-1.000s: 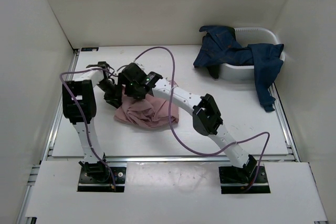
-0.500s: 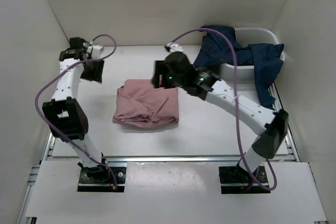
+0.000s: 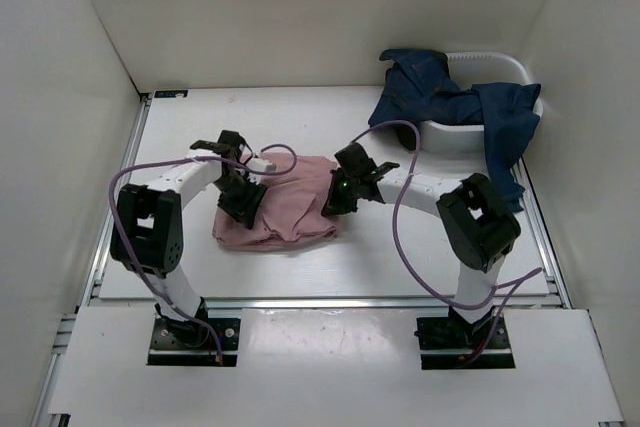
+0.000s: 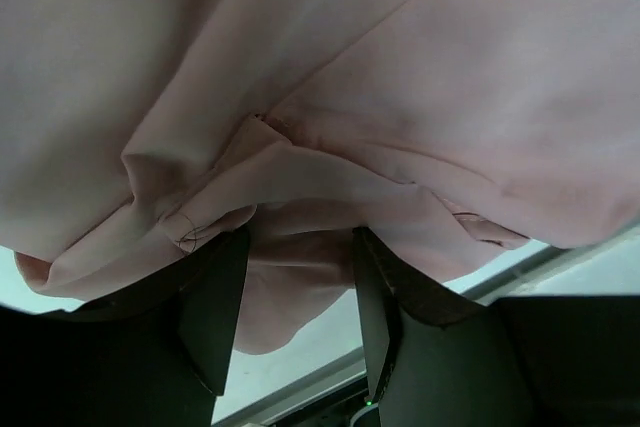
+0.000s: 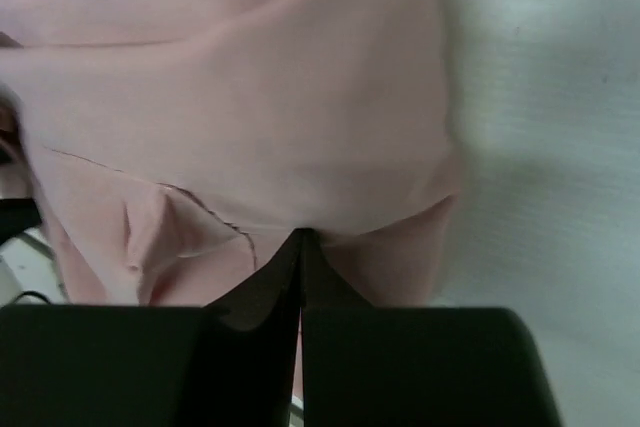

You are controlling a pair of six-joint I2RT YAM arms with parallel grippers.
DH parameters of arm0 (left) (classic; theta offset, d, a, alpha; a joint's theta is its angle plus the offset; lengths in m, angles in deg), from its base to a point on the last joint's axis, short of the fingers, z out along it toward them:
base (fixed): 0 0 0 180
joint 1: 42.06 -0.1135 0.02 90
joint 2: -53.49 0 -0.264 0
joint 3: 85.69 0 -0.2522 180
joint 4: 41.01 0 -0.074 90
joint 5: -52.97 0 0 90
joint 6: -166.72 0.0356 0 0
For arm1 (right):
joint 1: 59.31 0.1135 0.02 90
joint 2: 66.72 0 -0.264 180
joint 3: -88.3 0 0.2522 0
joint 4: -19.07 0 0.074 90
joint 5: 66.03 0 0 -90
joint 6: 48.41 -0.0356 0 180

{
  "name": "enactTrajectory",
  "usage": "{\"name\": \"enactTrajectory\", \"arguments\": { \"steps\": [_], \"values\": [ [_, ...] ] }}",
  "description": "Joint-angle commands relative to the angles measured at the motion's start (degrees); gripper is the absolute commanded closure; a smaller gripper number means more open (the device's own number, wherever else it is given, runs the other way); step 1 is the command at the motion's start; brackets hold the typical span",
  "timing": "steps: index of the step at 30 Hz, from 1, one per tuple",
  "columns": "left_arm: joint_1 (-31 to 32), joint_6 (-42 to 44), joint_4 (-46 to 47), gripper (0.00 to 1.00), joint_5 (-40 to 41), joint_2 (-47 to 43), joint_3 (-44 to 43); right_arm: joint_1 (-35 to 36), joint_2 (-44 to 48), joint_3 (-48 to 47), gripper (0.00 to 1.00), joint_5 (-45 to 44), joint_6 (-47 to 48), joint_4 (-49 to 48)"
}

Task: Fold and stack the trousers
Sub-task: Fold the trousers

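The dusty-pink trousers (image 3: pixel 285 209) lie as a wrinkled, folded bundle mid-table. My left gripper (image 3: pixel 240 203) is low at the bundle's left edge. In the left wrist view its fingers (image 4: pixel 215 307) stand apart, open, with a loose pink fold (image 4: pixel 300 267) bulging between them. My right gripper (image 3: pixel 336 197) is at the bundle's right edge. In the right wrist view its tips (image 5: pixel 300 237) are pressed together right at the hem of the trousers (image 5: pixel 250 97), and the cloth puckers at the tip.
A white tub (image 3: pixel 505 67) stands at the back right with a dark blue garment (image 3: pixel 440 102) draped over it and onto the table. White walls enclose the table on the left, back and right. Purple cables loop off both arms.
Both arms have come in from spread poses to the two sides of the pink bundle. The right gripper has gone from wide open to shut at the hem.
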Motion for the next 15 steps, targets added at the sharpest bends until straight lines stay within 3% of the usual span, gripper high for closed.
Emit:
{"name": "enactTrajectory", "arguments": {
  "steps": [1, 5, 11, 12, 14, 15],
  "values": [
    [-0.4, 2.2, 3.4, 0.42, 6.5, -6.2, 4.4, -2.7, 0.1, 0.6, 1.00, 2.7, -4.9, -4.0],
    [-0.4, 3.6, 6.8, 0.39, 11.4, -9.4, 10.0, -3.4, -1.6, 0.6, 1.00, -1.0, -3.9, 0.5],
    [-0.4, 4.1, 7.6, 0.33, 7.2, -15.0, 10.5, -3.4, 2.1, -0.1, 1.00, -1.2, 0.2, 1.2],
    [-0.4, 4.1, 7.6, 0.31, 6.4, -15.9, 9.8, -3.4, 3.0, -0.1, 0.92, 0.1, 1.1, 0.6],
    [-0.4, 4.7, 7.6, 0.28, 5.9, -17.4, 7.5, -3.4, 6.2, 1.5, 0.62, 1.2, 3.4, -1.1],
    [-0.4, 4.7, 7.1, 0.27, 5.9, -17.9, 6.5, -3.4, 7.3, 3.4, 0.31, 1.2, 3.4, -3.3]
  ]
}}
